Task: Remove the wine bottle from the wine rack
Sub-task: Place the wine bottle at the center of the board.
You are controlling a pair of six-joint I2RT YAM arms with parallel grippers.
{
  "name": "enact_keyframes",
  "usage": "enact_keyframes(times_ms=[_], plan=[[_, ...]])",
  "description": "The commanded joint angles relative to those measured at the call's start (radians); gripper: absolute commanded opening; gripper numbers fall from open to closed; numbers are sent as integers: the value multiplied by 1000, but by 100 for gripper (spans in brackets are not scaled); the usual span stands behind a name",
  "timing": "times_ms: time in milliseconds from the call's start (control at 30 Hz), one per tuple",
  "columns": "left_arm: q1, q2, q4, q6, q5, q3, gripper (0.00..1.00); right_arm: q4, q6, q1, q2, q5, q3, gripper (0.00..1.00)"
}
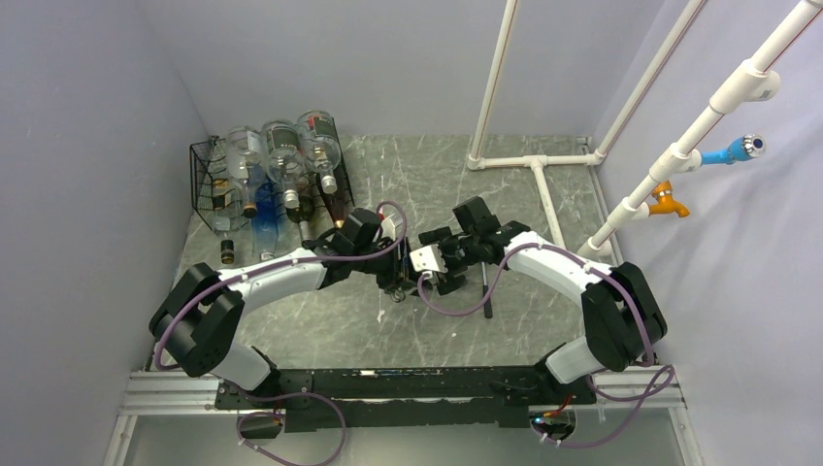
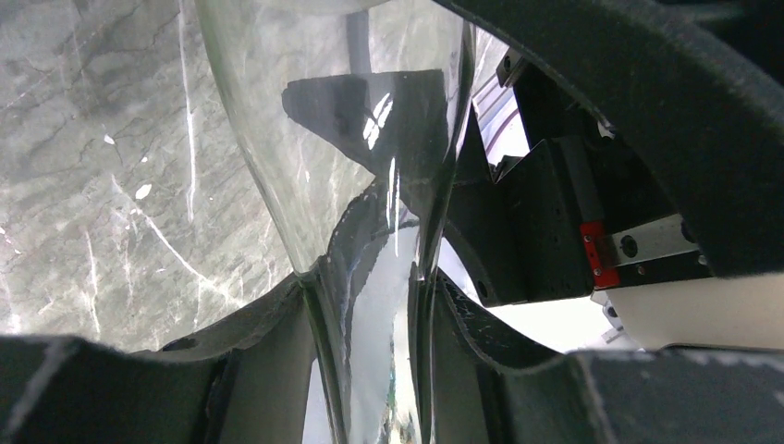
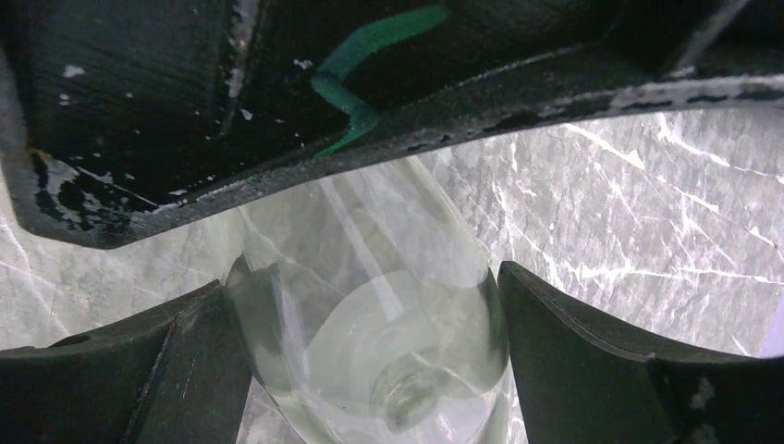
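Note:
The black wire wine rack (image 1: 207, 184) stands at the back left with several bottles lying in it. A clear glass wine bottle is off the rack, held between both arms at mid table, and is barely visible in the top view. My left gripper (image 1: 396, 279) (image 2: 370, 310) is shut on the bottle's neck (image 2: 374, 342), and the body (image 2: 324, 139) widens away from it. My right gripper (image 1: 442, 267) (image 3: 365, 319) is shut on the bottle's body (image 3: 370, 351), with a finger pressed on each side.
The dark-capped neck of a clear bottle (image 1: 226, 253) sticks out at the front of the rack. A black rod (image 1: 485, 289) lies just right of the grippers. A white pipe frame (image 1: 539, 165) rises at the back right. Purple walls close in both sides.

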State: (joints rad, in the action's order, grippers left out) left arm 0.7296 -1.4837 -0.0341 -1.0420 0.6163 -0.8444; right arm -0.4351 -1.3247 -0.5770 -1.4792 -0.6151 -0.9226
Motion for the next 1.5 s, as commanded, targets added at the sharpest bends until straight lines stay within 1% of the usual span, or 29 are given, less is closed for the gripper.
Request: enact_keyframes(times_ms=[0, 67, 167, 233, 333, 433, 600, 667, 833, 1067, 1267, 1467], plan=[[5, 86, 213, 2, 65, -25, 8, 17, -1, -2, 3, -16, 3, 73], [5, 93, 211, 2, 63, -20, 14, 13, 3, -3, 4, -32, 0, 68], [4, 106, 208, 2, 56, -12, 29, 7, 12, -2, 4, -55, -5, 60], [4, 112, 211, 0, 58, -5, 38, 6, 23, -3, 6, -68, -7, 57], [5, 120, 216, -5, 60, 6, 48, 8, 44, -2, 5, -88, -11, 54], [4, 125, 220, -7, 65, 14, 56, 9, 60, -1, 3, -101, -13, 52], [1, 133, 202, 1, 62, 12, 70, 12, 69, -1, 0, -102, -14, 52], [0, 140, 189, 10, 59, 11, 73, 13, 76, 2, 3, -109, -14, 51], [-12, 184, 142, 32, 35, 28, 77, 9, 102, 17, 11, -151, -16, 51], [-24, 256, 130, 49, 6, 66, 83, -2, 131, 32, 16, -211, -27, 51], [-24, 291, 110, 86, -6, 63, 89, 3, 155, 44, 16, -243, -27, 50], [-24, 334, 42, 169, -52, 59, 90, 6, 179, 56, 16, -282, -30, 50]])
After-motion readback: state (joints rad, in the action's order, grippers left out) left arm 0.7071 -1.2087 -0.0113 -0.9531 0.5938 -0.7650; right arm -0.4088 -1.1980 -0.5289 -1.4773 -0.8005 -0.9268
